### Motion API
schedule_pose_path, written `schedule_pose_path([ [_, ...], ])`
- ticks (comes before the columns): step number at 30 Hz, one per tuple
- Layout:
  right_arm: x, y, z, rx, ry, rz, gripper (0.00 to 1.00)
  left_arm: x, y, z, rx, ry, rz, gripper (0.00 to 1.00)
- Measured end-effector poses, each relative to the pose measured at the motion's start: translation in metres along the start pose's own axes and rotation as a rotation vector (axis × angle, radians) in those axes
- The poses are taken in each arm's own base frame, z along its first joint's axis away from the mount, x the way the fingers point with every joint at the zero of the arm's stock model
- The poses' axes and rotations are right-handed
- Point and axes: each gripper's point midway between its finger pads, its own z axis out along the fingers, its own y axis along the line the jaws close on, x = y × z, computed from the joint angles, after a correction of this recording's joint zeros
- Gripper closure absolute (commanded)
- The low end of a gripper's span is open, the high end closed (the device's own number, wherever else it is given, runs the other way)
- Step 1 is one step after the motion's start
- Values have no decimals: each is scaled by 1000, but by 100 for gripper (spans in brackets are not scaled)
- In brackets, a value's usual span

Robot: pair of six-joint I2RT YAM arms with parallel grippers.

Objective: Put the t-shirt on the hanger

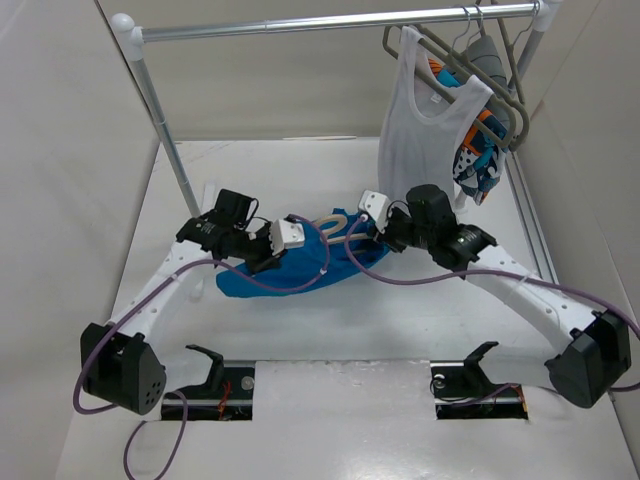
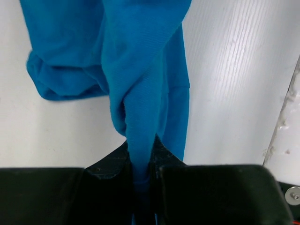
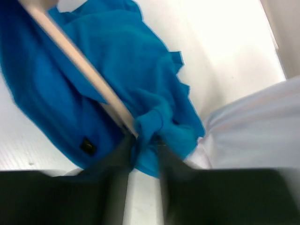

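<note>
The left gripper (image 2: 140, 161) is clamped tight on a fold of the t-shirt (image 1: 275, 272), bunched mid-table over the hanger (image 3: 77, 68). The right gripper (image 3: 143, 145) is opening around cloth at the hanger's end; blur hides whether wood is between its fingers too. Risk: opposing pulls could drag the cloth off the hanger

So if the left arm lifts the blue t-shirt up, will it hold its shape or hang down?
Probably floppy: the t-shirt bunches into a narrow fold where the left gripper pinches it. It likely drapes and drags, since the rest lies crumpled on the table. Seemingly light; one small pinch holds it.
</note>
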Motion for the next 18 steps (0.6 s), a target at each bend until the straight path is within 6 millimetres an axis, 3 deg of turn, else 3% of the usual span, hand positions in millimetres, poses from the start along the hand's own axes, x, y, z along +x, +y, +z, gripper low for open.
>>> schedule_pose_path([
  [2,2,3,4,-46,9,-30,43,-11,2,-1,5,-34,1,100],
  [6,-1,7,2,-144,25,-133,33,-21,-2,-2,32,-77,2,100],
  [13,-43,3,-21,-201,-82,-309,31,-26,-10,2,102,-109,1,100],
  [18,-48,19,-1,-309,-116,-360,32,-31,-15,0,131,-131,5,100],
])
